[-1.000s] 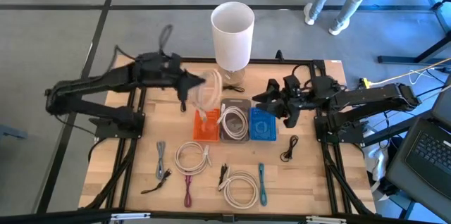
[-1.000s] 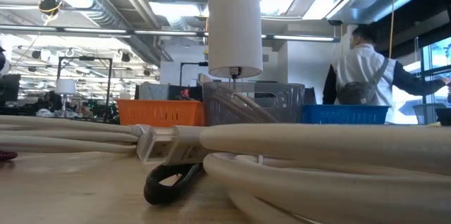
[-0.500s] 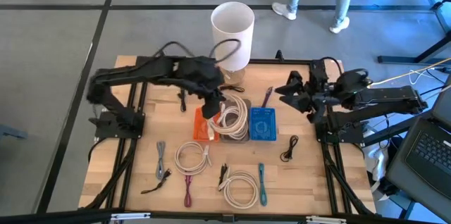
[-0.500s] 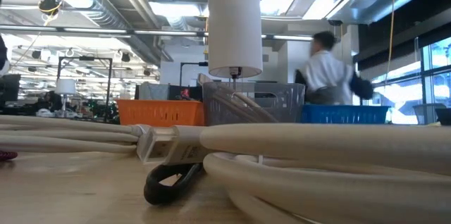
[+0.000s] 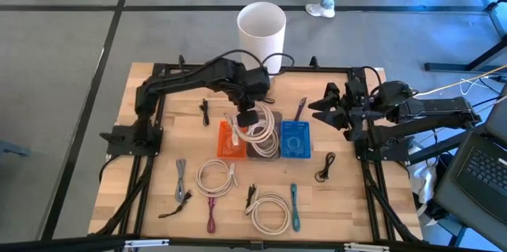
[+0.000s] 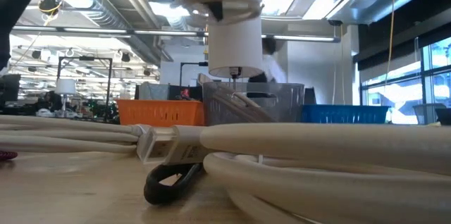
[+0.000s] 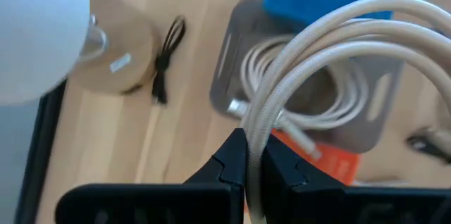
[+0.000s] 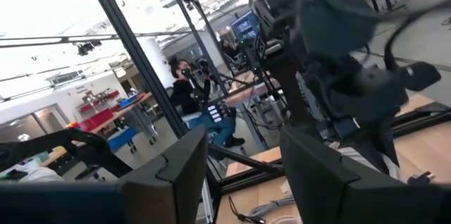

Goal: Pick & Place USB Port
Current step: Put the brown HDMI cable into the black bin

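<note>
My left gripper [image 5: 246,116] hovers over the grey bin [image 5: 272,116], shut on a white braided USB cable [image 7: 331,34] whose loops arch out over that bin. Another white coil [image 7: 310,101] lies inside the grey bin [image 7: 384,90]. The orange bin [image 5: 226,146] and blue bin [image 5: 295,139] flank it. My right gripper [image 5: 320,108] waits open beyond the blue bin's right side, above the table; in its wrist view the right gripper [image 8: 239,175] looks toward the left arm. My left gripper pinches the white cable between its two fingers [image 7: 229,159] at one strand [image 7: 259,129] of the loop. The fingers come from above, slanting down, and lie across the strand. The cable is lifted, its loops arching forward over the grey bin.
A tall white cylinder lamp [image 5: 261,28] stands at the far edge behind the bins. White coils [image 5: 215,177] [image 5: 269,209], grey [image 5: 181,181], magenta [image 5: 212,213], teal [image 5: 294,206] and black [image 5: 324,166] cables lie on the near table. A purple cable [image 5: 301,109] rests at the blue bin's far edge.
My left arm has swung from the table's left toward the centre, carrying the white cable from beside the orange bin to above the grey bin. My right gripper has drawn back toward the right edge from over the blue bin. A person beyond the table has walked leftward.
</note>
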You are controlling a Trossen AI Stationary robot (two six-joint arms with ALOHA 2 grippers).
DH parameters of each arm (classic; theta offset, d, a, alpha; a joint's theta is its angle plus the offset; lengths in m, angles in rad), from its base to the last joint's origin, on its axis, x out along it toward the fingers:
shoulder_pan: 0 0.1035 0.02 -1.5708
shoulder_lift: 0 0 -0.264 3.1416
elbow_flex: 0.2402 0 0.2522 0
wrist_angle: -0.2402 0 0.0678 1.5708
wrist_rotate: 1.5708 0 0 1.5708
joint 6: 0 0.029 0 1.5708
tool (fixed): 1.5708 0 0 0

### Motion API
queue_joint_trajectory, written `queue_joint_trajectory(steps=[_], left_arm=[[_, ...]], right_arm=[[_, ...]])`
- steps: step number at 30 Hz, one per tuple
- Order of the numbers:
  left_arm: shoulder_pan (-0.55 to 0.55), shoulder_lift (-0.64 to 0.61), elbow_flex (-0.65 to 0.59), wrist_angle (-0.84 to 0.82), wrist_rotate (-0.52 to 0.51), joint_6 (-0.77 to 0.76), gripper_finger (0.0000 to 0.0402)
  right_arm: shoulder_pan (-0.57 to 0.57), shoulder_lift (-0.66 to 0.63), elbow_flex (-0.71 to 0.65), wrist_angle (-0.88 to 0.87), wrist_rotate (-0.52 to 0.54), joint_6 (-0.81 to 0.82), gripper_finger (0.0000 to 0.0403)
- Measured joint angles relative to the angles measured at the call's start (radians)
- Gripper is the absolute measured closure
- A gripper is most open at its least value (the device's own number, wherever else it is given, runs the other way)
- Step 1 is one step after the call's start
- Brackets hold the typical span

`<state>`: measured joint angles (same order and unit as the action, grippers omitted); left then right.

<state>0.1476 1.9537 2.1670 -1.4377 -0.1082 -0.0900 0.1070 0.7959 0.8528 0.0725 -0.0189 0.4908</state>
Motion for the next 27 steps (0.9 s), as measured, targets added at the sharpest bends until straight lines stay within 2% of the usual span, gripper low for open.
queue_joint_trajectory(steps=[5, 27], left_arm=[[-0.004, 0.051, 0.0, -0.036, -0.048, 0.018, 0.039], [-0.012, 0.25, 0.0, 0.019, -0.001, -0.004, 0.039]], right_arm=[[0.0, 0.0, 0.0, -0.004, 0.0, -0.003, 0.0222], [0.0, 0.0, 0.0, -0.043, 0.0, -0.002, 0.0222]])
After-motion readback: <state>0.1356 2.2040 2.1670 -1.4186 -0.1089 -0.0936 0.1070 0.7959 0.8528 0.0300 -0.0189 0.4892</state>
